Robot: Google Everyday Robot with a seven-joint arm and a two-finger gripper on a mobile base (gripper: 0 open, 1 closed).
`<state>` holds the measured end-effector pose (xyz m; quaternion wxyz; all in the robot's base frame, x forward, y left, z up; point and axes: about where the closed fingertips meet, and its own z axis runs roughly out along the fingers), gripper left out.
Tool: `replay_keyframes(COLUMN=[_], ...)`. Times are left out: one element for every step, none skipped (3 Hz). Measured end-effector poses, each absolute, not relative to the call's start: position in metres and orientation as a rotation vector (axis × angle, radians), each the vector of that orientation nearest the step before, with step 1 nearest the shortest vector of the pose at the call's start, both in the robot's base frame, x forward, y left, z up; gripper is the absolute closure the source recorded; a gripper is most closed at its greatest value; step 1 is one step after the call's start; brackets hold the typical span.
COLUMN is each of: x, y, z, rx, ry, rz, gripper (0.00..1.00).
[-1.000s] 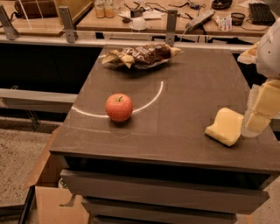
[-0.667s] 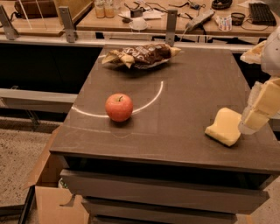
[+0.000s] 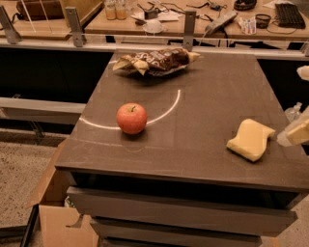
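Observation:
My gripper [image 3: 295, 133] shows only in part at the right edge of the camera view, just right of a yellow sponge [image 3: 251, 140] and apart from it. The sponge lies flat near the right edge of the dark brown table [image 3: 207, 101]. A red apple [image 3: 131, 118] stands left of the table's middle, on a pale curved mark. At the far side of the table lies a crumpled brown snack bag [image 3: 154, 60]. Nothing is seen held by the gripper.
Drawers [image 3: 183, 212] run below the table's front edge. An open cardboard box [image 3: 53, 217] sits on the floor at lower left. Behind a metal rail [image 3: 145, 41] stands a wooden desk with bottles [image 3: 116, 8], cables and a keyboard [image 3: 289, 14].
The gripper has drawn away to the right, so that less of it shows at the frame's edge. Apple, sponge and bag have not moved.

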<state>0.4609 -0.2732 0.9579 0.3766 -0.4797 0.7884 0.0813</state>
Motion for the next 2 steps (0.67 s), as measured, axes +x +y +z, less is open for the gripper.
replay_keyframes(x=[0.459,0.455], y=[-0.271,-0.258], z=[0.969,0.985], rx=[-1.145,-1.105], ry=[1.820,1.749], rz=[0.338,0.411], gripper=[0.18,0.41])
